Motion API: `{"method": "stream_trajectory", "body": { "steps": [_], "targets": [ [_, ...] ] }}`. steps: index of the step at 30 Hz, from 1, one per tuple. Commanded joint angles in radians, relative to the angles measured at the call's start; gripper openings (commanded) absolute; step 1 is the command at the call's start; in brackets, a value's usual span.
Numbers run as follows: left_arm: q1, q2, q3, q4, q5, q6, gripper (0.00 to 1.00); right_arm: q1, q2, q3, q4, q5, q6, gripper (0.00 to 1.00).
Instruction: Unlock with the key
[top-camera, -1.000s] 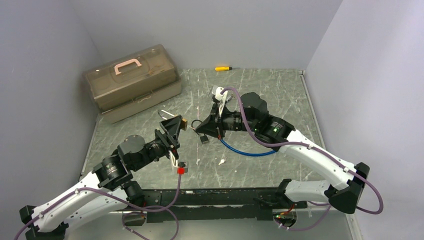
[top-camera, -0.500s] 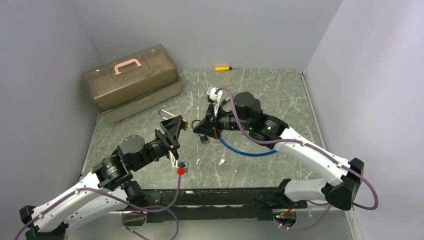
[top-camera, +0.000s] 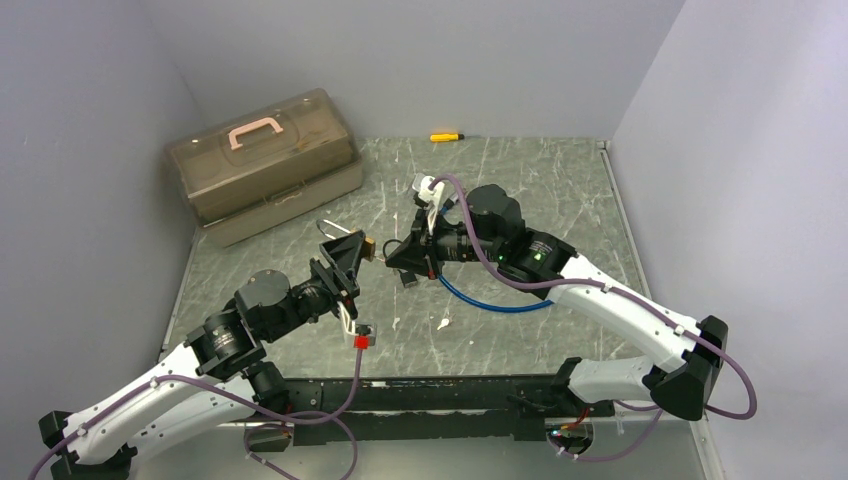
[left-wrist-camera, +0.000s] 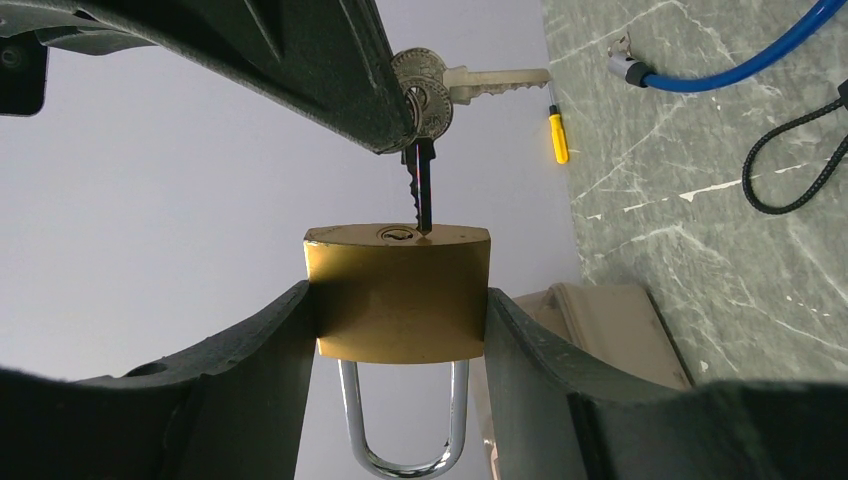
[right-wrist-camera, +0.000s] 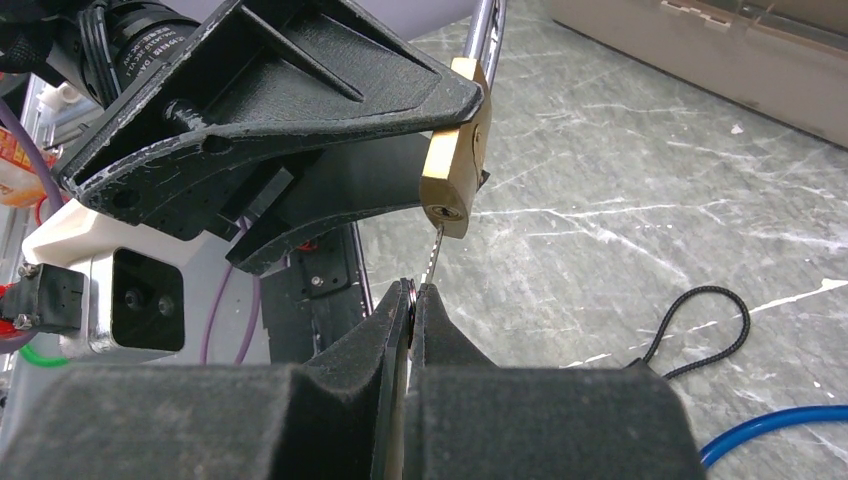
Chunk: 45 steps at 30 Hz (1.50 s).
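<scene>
Right gripper (right-wrist-camera: 412, 290) moved leftward; key (left-wrist-camera: 421, 190) tip is beside padlock (left-wrist-camera: 398, 295) keyhole (left-wrist-camera: 397, 235).

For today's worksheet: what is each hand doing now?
Left hand: grips the brass padlock with steel shackle.
Right hand: shut on the small metal key.

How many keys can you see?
2. One key points down, tip just beside the padlock keyway; the spare key sticks out sideways above it. More may hide behind the right claw.
</scene>
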Motion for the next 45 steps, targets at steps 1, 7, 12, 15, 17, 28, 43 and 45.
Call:
{"method": "stream_trajectory", "body": {
  "steps": [1,7,12,15,17,28,43,45],
  "targets": [
    [0.005,-0.014,0.017,0.135,0.013,0.018,0.00,0.004,-0.033,0.038,0.051,-0.007,-0.012,0.00],
    [0.004,-0.018,0.012,0.135,0.013,0.017,0.00,0.005,-0.041,0.035,0.055,-0.002,-0.014,0.00],
    [0.005,-0.020,0.005,0.142,0.015,0.023,0.00,0.005,-0.036,0.044,0.050,-0.005,-0.016,0.00],
    [0.004,-0.023,0.001,0.145,0.016,0.020,0.00,0.005,-0.039,0.049,0.046,0.003,-0.023,0.00],
    [0.004,-0.024,0.001,0.147,0.015,0.019,0.00,0.006,-0.037,0.047,0.046,0.008,-0.026,0.00],
    [0.005,-0.028,0.001,0.157,0.019,0.016,0.00,0.005,-0.013,0.032,0.072,0.018,-0.016,0.00],
    [0.004,-0.028,0.008,0.155,0.023,0.003,0.00,0.024,0.030,0.045,0.114,0.038,-0.008,0.00],
    [0.005,-0.029,0.006,0.155,0.024,0.002,0.00,0.029,0.032,0.048,0.113,0.049,-0.015,0.00]
  ]
}}
